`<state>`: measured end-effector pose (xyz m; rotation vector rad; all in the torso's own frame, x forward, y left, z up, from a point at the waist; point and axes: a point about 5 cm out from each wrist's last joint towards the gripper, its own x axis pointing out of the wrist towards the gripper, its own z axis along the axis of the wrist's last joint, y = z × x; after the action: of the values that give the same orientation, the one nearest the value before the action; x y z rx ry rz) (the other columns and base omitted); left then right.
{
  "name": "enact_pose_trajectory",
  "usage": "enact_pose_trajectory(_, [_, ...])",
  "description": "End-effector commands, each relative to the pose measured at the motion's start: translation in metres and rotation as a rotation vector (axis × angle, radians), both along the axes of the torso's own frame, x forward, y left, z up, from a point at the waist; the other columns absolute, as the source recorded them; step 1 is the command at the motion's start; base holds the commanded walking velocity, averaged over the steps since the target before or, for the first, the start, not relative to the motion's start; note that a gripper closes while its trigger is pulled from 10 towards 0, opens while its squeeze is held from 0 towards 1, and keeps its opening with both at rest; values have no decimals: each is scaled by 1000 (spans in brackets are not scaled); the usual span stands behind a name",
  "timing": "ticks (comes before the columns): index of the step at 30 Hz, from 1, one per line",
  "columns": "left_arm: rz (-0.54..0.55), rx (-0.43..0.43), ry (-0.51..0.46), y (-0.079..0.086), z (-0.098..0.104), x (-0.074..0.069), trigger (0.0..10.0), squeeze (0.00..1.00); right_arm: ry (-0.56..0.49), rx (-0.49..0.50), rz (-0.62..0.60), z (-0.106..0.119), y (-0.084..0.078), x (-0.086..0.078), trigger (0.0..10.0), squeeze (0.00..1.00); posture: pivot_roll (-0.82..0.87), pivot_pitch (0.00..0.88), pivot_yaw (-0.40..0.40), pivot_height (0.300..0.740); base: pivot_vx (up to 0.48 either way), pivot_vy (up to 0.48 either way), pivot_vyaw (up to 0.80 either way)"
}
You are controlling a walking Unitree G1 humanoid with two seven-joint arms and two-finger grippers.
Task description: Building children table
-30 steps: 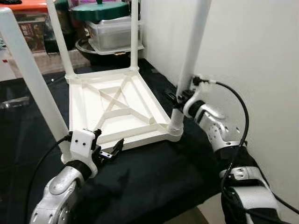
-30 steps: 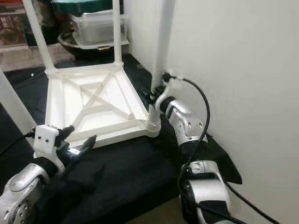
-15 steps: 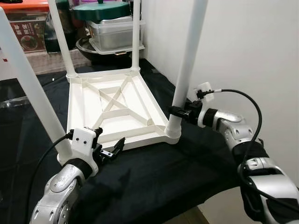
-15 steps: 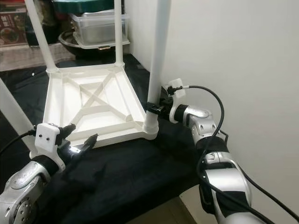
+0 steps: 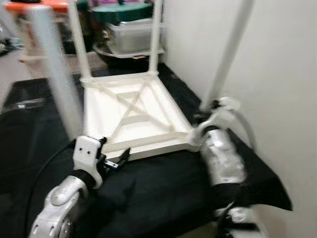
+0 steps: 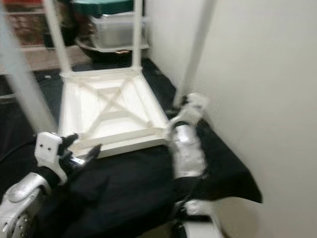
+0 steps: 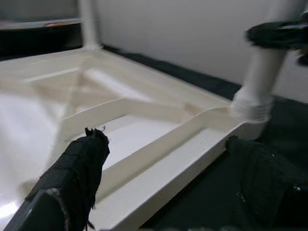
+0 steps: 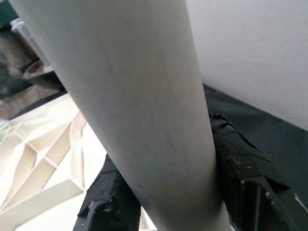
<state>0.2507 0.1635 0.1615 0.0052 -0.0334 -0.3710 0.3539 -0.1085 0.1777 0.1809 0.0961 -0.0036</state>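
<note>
A white children's table [image 5: 133, 116] lies upside down on a black cloth, its four legs pointing up. My right gripper [image 5: 205, 119] is shut on the near right leg [image 5: 229, 54], just above its socket. In the right wrist view the black fingers [image 8: 240, 163] press on both sides of that leg [image 8: 144, 110]. My left gripper [image 5: 115, 151] is open and low beside the near edge of the tabletop, by the near left leg [image 5: 59, 79]. The left wrist view has its fingers [image 7: 72, 178] spread before the ribbed underside [image 7: 144, 144].
A white wall [image 5: 277, 74] stands close on the right, just behind the held leg. Behind the table sit a clear plastic box [image 5: 133, 37] and a green lid [image 5: 121, 11]. The black cloth [image 5: 163, 188] ends near the front and at the right corner.
The head views have shifted and blurred. My right forearm has swung in from the right, towards the table's near corner, still clamped on the leg. The left gripper has held still.
</note>
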Motion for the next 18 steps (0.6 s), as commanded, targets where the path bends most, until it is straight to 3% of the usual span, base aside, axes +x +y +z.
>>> enact_pose_trajectory(1, [-9, -3, 19, 0, -2, 1, 10000, 0, 55, 124, 156, -9, 25, -2, 10000, 0, 28, 0, -28, 740, 0, 0, 0])
enact_pose_trajectory(2, [-12, 0, 18, 0, -2, 2, 10000, 0, 10, 107, 192, 2, 22, 5, 10000, 1000, 20, 0, -34, 740, 0, 0, 0])
enact_pose_trajectory(4, [-11, 6, 12, 1, -2, 5, 10000, 0, -61, 157, 238, 21, 9, 18, 10000, 1000, 19, 0, -36, 740, 0, 0, 0])
enact_pose_trajectory(7, [-10, 7, 11, 1, -1, 5, 10000, 0, -73, 175, 238, 26, 7, 19, 10000, 1000, 19, 0, -36, 740, 0, 0, 0])
enact_pose_trajectory(8, [-7, 3, 8, 2, -1, 5, 10000, 0, -133, 155, 347, 38, 8, 19, 10000, 980, 19, 0, -39, 740, 0, 0, 0])
enact_pose_trajectory(9, [-6, 0, 8, 2, -1, 4, 10000, 0, -191, 132, 537, 50, 13, 13, 10000, 0, 17, 0, -40, 740, 0, 0, 0])
enact_pose_trajectory(10, [-8, -4, 9, 1, -2, 3, 10000, 0, -237, 20, 869, 55, 12, 2, 10000, 0, 21, 0, -44, 740, 0, 0, 0])
enact_pose_trajectory(11, [-8, -4, 9, 1, -2, 3, 10000, 0, -237, 20, 869, 55, 12, 2, 10000, 0, 21, 0, -44, 740, 0, 0, 0])
enact_pose_trajectory(12, [-10, -4, 11, 0, -2, 3, 10000, 0, -213, -20, 967, 51, 11, -3, 10000, 0, 21, 0, -44, 740, 0, 0, 0])
enact_pose_trajectory(14, [-12, -4, 13, 0, -2, 3, 10000, 0, -190, -146, 941, 42, 2, 5, 10000, 0, 21, 0, -44, 740, 0, 0, 0])
enact_pose_trajectory(17, [-9, -4, 12, 1, -2, 3, 10000, 0, -162, -202, 992, 33, -4, 9, 10000, 0, 21, 0, -44, 740, 0, 0, 0])
enact_pose_trajectory(18, [-9, -1, 11, 1, -2, 3, 10000, 0, -144, -234, 1032, 28, -7, 11, 5373, 0, 36, 0, -52, 740, 0, 0, 0])
